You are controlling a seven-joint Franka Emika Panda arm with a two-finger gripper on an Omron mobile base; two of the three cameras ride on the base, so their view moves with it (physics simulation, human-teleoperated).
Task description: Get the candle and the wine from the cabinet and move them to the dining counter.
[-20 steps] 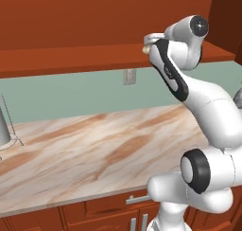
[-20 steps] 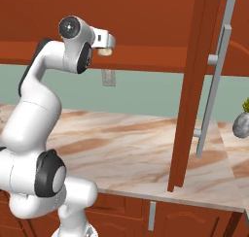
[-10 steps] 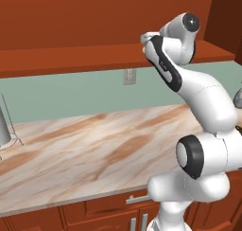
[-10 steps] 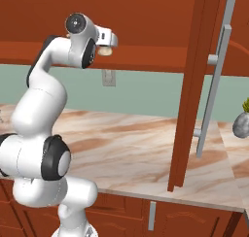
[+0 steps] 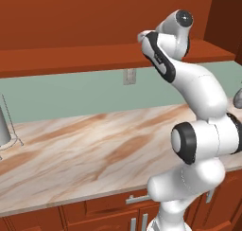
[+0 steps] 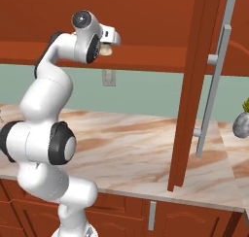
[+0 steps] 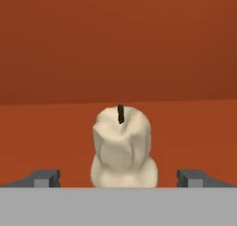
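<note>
A stubby cream-white candle [image 7: 122, 148] with a dark wick stands on the floor of the reddish-brown cabinet [image 7: 115, 44]. It is straight ahead of my gripper [image 7: 119, 178], whose fingertips [image 7: 46, 178] sit wide apart on either side of it without touching. The gripper is open and holds nothing. In the right base view the hand is raised to the cabinet's lower shelf [image 6: 146, 59], with the candle [image 6: 105, 50] just beyond it. The cabinet door [image 6: 194, 85] with its silver bar handle [image 6: 215, 85] hangs open to the right. The wine and the dining counter are out of view.
Below the cabinet runs a marble wall counter [image 5: 94, 145] against a green wall with an outlet [image 5: 129, 76]. A paper-towel roll on a wire stand [image 5: 4, 126] sits at its left end. A small grey vase [image 6: 240, 124] stands at the right, past the open door.
The arm has stretched upward and the hand has edged closer to the candle inside the cabinet. The jaws stayed wide open.
</note>
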